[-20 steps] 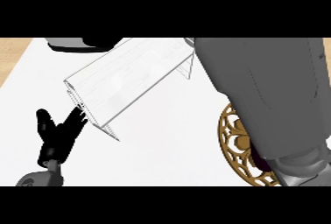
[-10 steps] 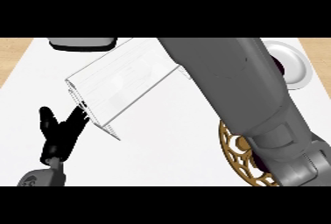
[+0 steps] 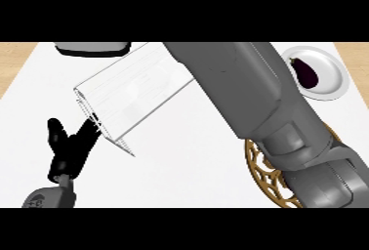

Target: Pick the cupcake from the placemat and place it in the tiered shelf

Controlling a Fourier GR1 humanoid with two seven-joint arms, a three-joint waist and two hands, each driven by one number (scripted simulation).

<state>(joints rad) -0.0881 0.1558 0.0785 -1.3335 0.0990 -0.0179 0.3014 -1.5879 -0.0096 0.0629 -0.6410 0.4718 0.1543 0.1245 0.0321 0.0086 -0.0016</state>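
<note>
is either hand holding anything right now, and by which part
The left hand holds nothing: it rests open at the lower left, beside the tiered shelf. The right hand is out of view past the top edge, so any hold there cannot be told.

A clear, see-through tiered shelf (image 3: 126, 93) stands tilted across the white table (image 3: 180, 166). The left robot hand (image 3: 69, 149), black with straight fingers raised, rests beside the shelf's lower corner. The right grey forearm (image 3: 252, 102) crosses the view diagonally, hiding most of a round gold openwork placemat (image 3: 261, 168). At upper right, a dark purple eggplant (image 3: 306, 73) lies on a white plate (image 3: 333, 85).
</note>
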